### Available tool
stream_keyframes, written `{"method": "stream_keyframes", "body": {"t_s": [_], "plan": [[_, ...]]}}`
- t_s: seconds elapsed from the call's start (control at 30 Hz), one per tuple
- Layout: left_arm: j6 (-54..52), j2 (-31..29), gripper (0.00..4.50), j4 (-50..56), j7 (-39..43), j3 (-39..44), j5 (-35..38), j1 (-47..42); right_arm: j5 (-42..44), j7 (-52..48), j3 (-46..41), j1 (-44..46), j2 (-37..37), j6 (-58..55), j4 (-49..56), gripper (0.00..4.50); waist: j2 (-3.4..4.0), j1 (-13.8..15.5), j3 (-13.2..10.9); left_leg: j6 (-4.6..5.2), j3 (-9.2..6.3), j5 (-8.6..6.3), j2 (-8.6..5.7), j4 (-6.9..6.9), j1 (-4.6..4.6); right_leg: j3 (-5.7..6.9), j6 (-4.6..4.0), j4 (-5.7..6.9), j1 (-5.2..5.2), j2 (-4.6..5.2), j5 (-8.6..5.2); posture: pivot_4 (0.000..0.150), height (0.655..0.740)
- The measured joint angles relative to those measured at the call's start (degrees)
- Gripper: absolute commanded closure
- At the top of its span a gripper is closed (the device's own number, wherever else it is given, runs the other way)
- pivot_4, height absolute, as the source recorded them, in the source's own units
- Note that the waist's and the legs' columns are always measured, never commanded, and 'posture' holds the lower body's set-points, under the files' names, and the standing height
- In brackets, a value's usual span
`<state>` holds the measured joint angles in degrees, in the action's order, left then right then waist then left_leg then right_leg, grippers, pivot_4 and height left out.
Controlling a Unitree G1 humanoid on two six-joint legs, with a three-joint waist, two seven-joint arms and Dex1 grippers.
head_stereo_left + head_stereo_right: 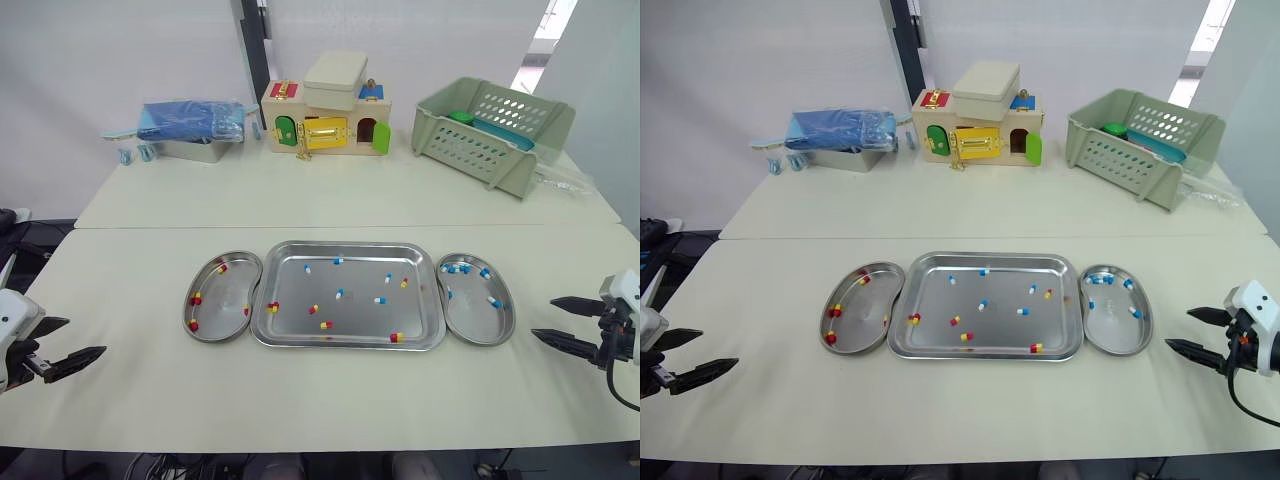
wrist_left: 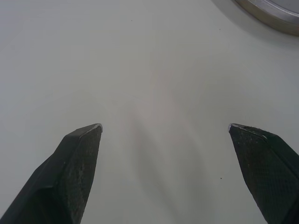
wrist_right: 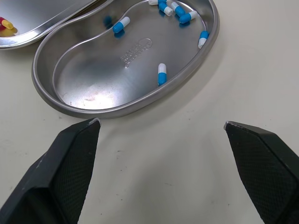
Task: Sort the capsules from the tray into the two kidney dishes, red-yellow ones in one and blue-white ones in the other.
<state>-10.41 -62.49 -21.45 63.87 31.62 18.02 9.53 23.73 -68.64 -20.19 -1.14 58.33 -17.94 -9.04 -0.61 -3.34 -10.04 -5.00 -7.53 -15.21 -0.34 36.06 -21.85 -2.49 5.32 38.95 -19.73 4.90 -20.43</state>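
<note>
Blue-white capsules (image 3: 161, 73) directly ahead of right gripper (image 3: 161, 123), lying in right kidney dish (image 3: 103, 74). Fingers (image 3: 70, 163) of that gripper spread wide, gripping nothing, over bare table (image 1: 130, 300) just off the dish's outer rim, not touching it. Several in that dish: most bunched at the far end, one alone mid-dish.

Left gripper (image 1: 86, 336) also wide open and empty, over bare table near its left front edge, well apart from left kidney dish (image 1: 222, 300). Curved metal rim (image 2: 271, 11) at one corner of left wrist view; can't tell which vessel.

Red-yellow capsules (image 1: 196, 298) scattered in left kidney dish, a few along its outer wall, one at the far end.

Tray (image 1: 346, 246) between the two dishes, butted up to both; actual contact not clear. Mixed load inside: blue-white ones across the far half and middle, red-yellow ones near the left wall, along the near edge and at the near right corner.

Back of table, left to right: metal tin (image 1: 190, 150) with blue cloth (image 1: 190, 118) on top, toy house (image 1: 325, 125) with latches, green slotted basket (image 1: 480, 140).
</note>
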Motion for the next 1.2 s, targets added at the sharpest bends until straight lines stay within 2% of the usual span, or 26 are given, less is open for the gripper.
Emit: {"method": "stream_keyframes", "body": {"t_s": [0.63, 1.2], "plan": [[-0.42, 1.18, 0.02, 0.52, -0.58, -0.75, -0.34, -0.05, -0.51, -1.2, 0.0, 0.11, 0.02, 1.34, -2.94, 0.0, 0.0, -0.02, 0.0, 0.0, 0.0, 0.0, 0.0, 0.02, 0.02, 0.0, 0.0, 0.02, 0.01, 0.0, 0.0, 0.15, 0.74], [0.59, 1.19, 0.02, -4.44, 1.65, -4.38, -1.22, -5.83, -0.54, -1.06, 0.01, -0.7, -0.48, 2.01, -2.8, 0.0, 0.0, -0.09, 0.01, 0.0, -0.01, 0.0, 0.0, 0.04, 0.04, 0.01, 0.0, 0.05, 0.03, 0.0, 0.0, 0.15, 0.74]]}}
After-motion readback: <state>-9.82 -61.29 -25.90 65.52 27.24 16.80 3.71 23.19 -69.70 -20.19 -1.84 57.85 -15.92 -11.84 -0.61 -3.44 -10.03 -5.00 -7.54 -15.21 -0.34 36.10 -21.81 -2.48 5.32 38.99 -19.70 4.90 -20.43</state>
